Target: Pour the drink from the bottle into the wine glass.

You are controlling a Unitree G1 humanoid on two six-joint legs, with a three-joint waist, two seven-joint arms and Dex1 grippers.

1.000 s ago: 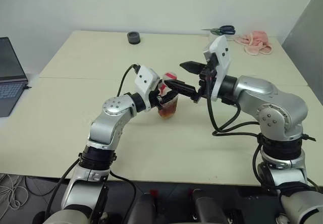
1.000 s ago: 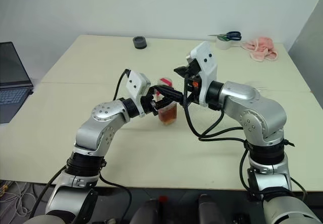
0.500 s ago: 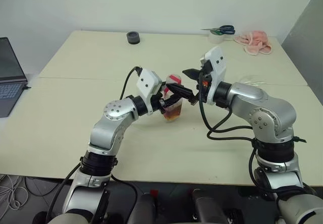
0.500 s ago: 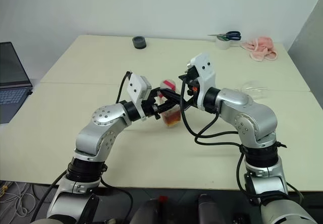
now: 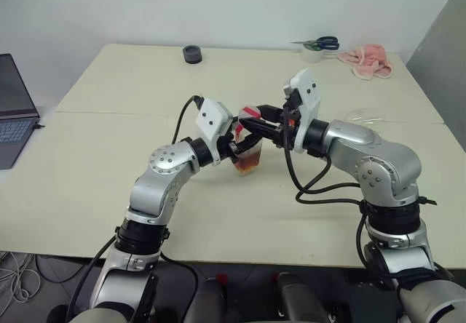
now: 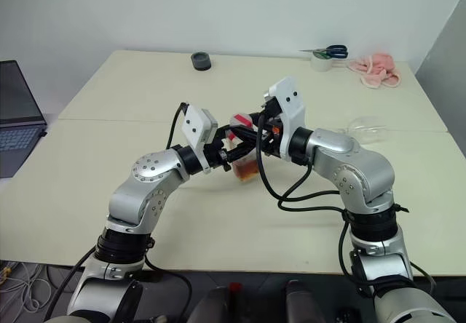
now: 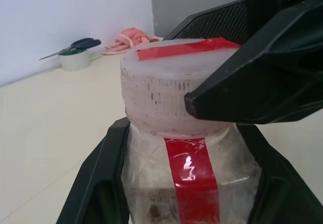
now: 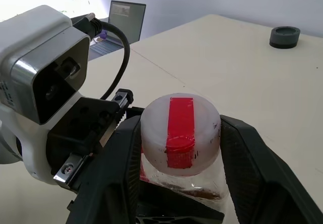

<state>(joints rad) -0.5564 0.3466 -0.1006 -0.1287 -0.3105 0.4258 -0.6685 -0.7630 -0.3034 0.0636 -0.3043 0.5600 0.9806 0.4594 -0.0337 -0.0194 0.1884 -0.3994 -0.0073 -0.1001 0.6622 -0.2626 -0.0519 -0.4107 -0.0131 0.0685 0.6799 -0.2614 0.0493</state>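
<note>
A small clear bottle [image 5: 249,154] with a red label strip stands upright at mid-table, and the amber drink [image 5: 248,165] fills its lower part. My left gripper [image 5: 239,148] is shut on the bottle's body, with its fingers [image 7: 96,183] on either side. From the right, my right gripper [image 5: 253,124] reaches level over the top. Its fingers [image 8: 247,158] are closed against both sides of the whitish cap [image 8: 180,133], which carries a red strip. The wine glass [image 6: 364,125] shows as a faint clear shape on the table behind my right arm.
A laptop [image 5: 14,112] sits at the table's left edge. Along the far edge are a black tape roll [image 5: 192,54], scissors on a white roll [image 5: 320,44] and a pink cloth [image 5: 368,60]. A seam crosses the table behind the bottle.
My right gripper came down and leftward from wide open beside the bottle top, and its fingers have closed around the cap. The left gripper and bottle shifted slightly to the right.
</note>
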